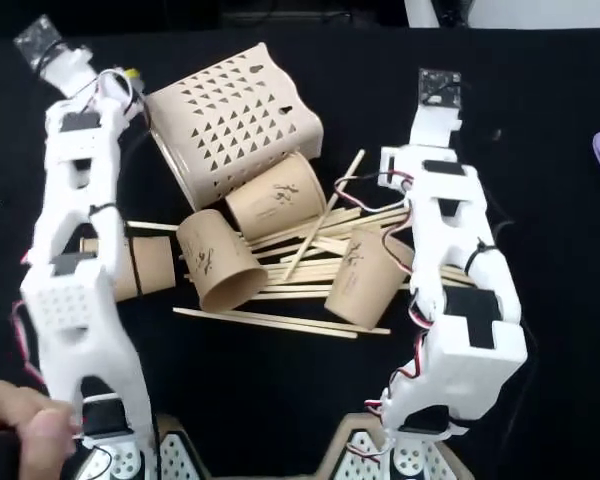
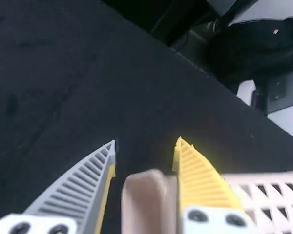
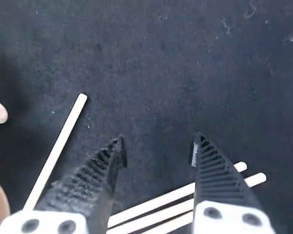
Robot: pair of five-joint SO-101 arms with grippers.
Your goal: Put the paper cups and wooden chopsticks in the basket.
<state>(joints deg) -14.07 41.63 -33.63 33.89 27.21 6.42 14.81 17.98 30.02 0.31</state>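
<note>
Black surface (image 1: 280, 400) carries the tipped basket (image 1: 235, 110) at twelve o'clock, paper cups (image 1: 220, 262) and wooden chopsticks (image 1: 280, 320) strewn centrally. Left jaws, parted, straddle its rim; closing squarely should right it. Right jaws gape, empty.

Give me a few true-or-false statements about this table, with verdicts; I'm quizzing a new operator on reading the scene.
1. The right claw is open and empty. True.
2. The beige perforated plastic basket lies beyond the brown paper cups, seen from the arms' bases. True.
3. The cups stand upright. False: they lie on their sides.
4. The thin wooden chopsticks sit inside the basket. False: they lie scattered on the black table.
</note>
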